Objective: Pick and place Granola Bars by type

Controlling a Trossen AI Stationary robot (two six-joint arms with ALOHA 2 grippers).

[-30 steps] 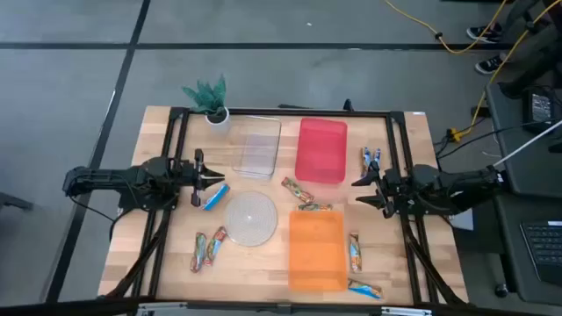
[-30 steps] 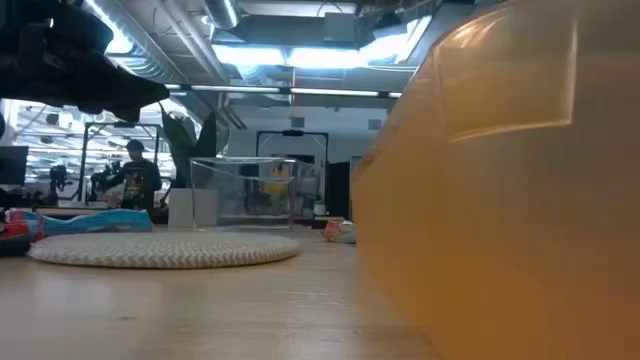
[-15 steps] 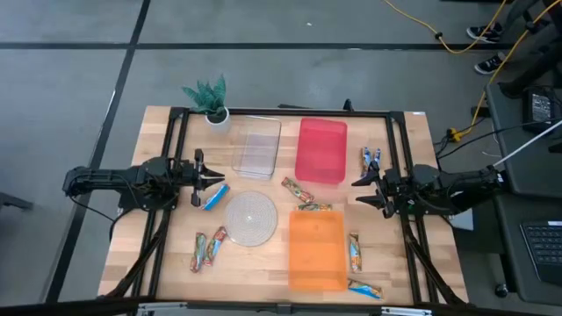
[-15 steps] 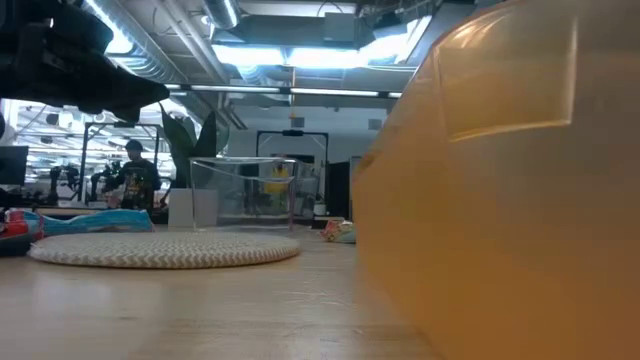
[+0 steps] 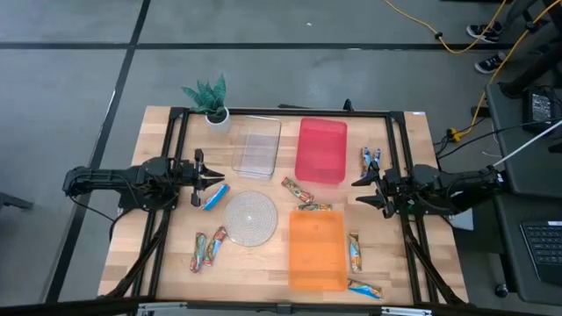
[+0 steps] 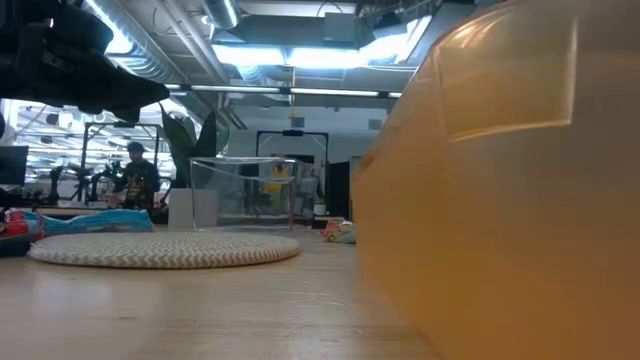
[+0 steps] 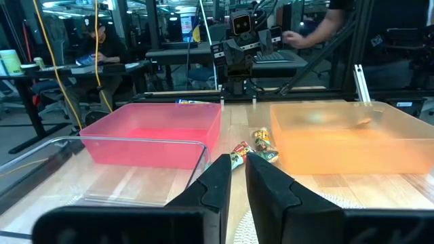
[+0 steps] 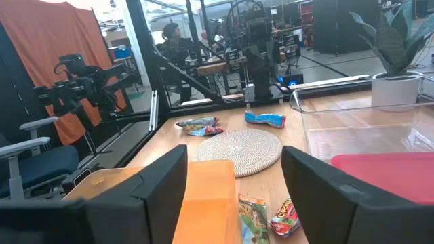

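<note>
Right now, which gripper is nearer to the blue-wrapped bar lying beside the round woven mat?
Left. The left gripper hovers just beside the blue-wrapped bar, fingers nearly closed and empty. The right gripper sits open across the table, past the round woven mat and orange bin.

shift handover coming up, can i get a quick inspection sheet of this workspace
surface: wooden table, black frame rails along its edges
job's things: granola bars scattered loose; blue bar by the left gripper, pair at front left, two between the bins, pair at far right, two beside the orange bin; none seen in a bin
clutter: clear bin, red bin, orange bin, round woven mat, potted plant
grippers: left gripper nearly shut, empty; right gripper open, empty
cables: yellow cable on the floor, far right
surroundings: desks, people in the room behind
</note>
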